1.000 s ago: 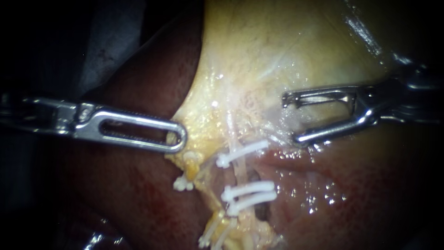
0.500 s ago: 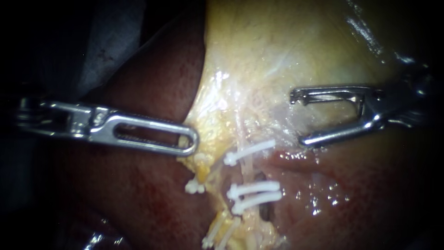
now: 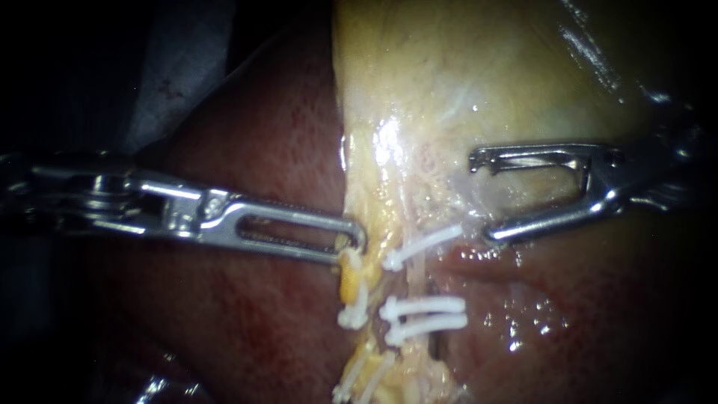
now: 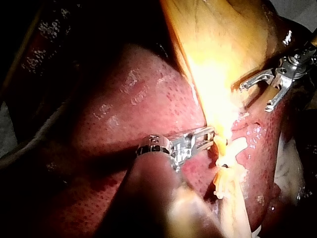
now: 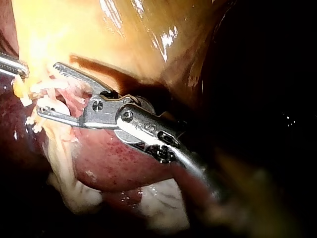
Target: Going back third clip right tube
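Observation:
In the endoscope view the right tube runs down from the yellow gallbladder and carries three white clips: one high, two close together below. My right instrument sits just right of the top clip, jaws wide open and holding nothing; the lower jaw tip lies beside that clip. My left instrument is shut on the yellow tissue at the gallbladder's lower left edge. In the right wrist view the open jaws stand around the clipped tube.
Dark red liver lies on both sides of the tubes. A second tube to the left carries white clips. The left wrist view shows my left instrument at the tissue edge, my right instrument beyond it.
My left instrument has moved right, carrying the held tissue and the left clips with it. My right instrument drew back slightly to the right, jaws still open.

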`<state>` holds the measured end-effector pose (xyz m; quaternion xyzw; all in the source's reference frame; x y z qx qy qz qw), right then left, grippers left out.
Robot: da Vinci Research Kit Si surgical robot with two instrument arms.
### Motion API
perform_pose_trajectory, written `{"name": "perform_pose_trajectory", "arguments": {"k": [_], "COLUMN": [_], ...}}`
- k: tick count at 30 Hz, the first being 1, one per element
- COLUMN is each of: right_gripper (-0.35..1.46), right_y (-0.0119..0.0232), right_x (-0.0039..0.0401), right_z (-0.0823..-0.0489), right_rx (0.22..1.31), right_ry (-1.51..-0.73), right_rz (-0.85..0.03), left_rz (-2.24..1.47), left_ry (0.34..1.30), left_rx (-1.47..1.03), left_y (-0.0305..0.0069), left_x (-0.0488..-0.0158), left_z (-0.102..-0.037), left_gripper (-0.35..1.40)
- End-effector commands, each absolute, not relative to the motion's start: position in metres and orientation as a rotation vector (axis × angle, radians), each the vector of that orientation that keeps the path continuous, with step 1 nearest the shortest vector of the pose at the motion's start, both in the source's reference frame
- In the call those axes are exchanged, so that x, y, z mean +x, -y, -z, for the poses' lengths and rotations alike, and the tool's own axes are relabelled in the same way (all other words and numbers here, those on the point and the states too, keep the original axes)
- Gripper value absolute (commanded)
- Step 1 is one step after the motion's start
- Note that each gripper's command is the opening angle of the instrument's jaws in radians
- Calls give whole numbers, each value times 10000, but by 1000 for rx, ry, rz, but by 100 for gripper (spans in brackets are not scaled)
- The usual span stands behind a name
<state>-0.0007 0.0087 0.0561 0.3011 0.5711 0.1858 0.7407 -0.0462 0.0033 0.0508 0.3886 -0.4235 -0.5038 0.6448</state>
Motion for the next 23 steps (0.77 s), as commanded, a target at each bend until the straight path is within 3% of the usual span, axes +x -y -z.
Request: {"name": "perform_pose_trajectory", "arguments": {"k": [1,23], "right_gripper": [60,60], "right_y": [-87,-86], "right_x": [-7,-5], "right_z": [-561,-561], "right_rx": [660,659], "right_ry": [-1252,-1252], "right_rz": [-408,-409], "left_rz": [1147,1145], "left_ry": [963,962], "left_rx": [884,886], "left_y": [-33,-32], "left_x": [-463,-466], "left_z": [-508,-508], "left_gripper": [-35,-35]}}
